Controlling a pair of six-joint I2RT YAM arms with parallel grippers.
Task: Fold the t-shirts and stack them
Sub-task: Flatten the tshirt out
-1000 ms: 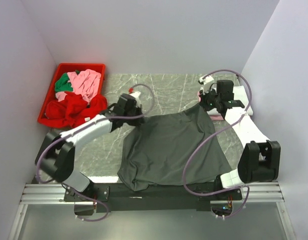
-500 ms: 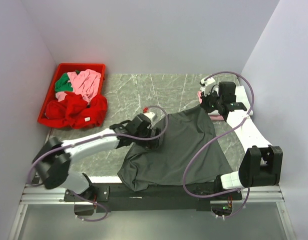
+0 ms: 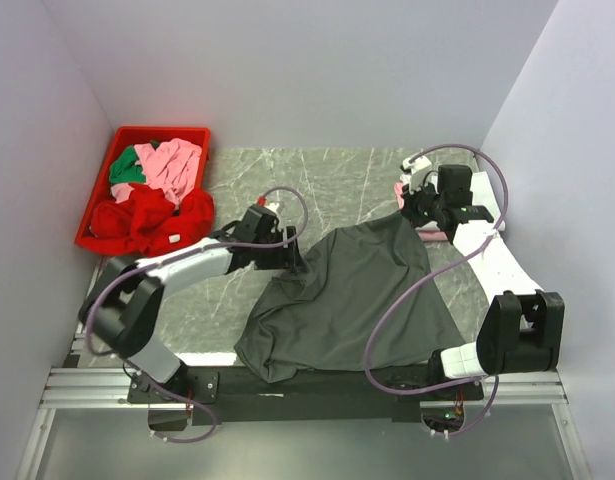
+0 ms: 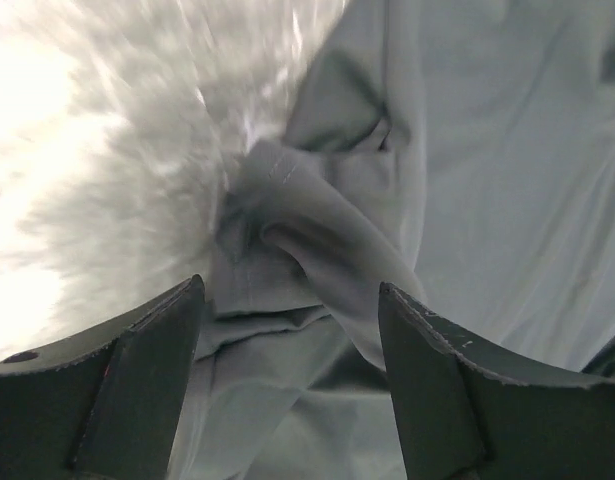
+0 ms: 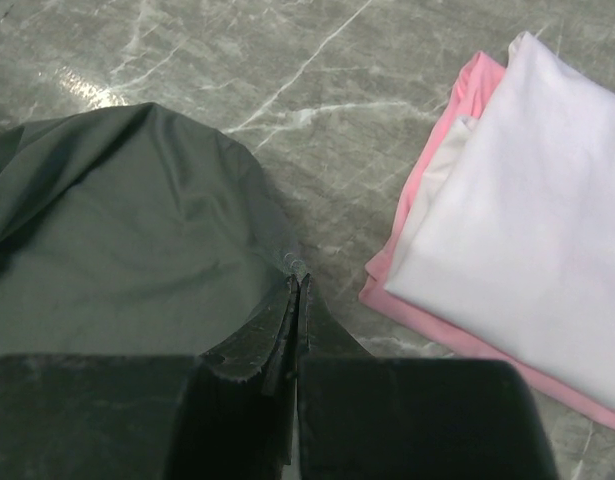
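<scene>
The dark grey t-shirt (image 3: 357,290) is spread across the table (image 3: 287,180), far right corner pinched in the closed right gripper (image 5: 297,285). The left gripper (image 4: 289,290) is held wide open just over the bunched left edge, nothing gripped.

Robot lab test cell: plain white partition walls (image 3: 287,70) box in marble-pattern tabletop (image 3: 327,175); aluminium extrusion frame (image 3: 87,385) carries cabled left arm (image 3: 187,262), right arm (image 3: 492,255).

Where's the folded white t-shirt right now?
Right wrist view, right side: folded white cloth t-shirt lies atop the folded pink t-shirt, just right of the dark grey t-shirt.
</scene>
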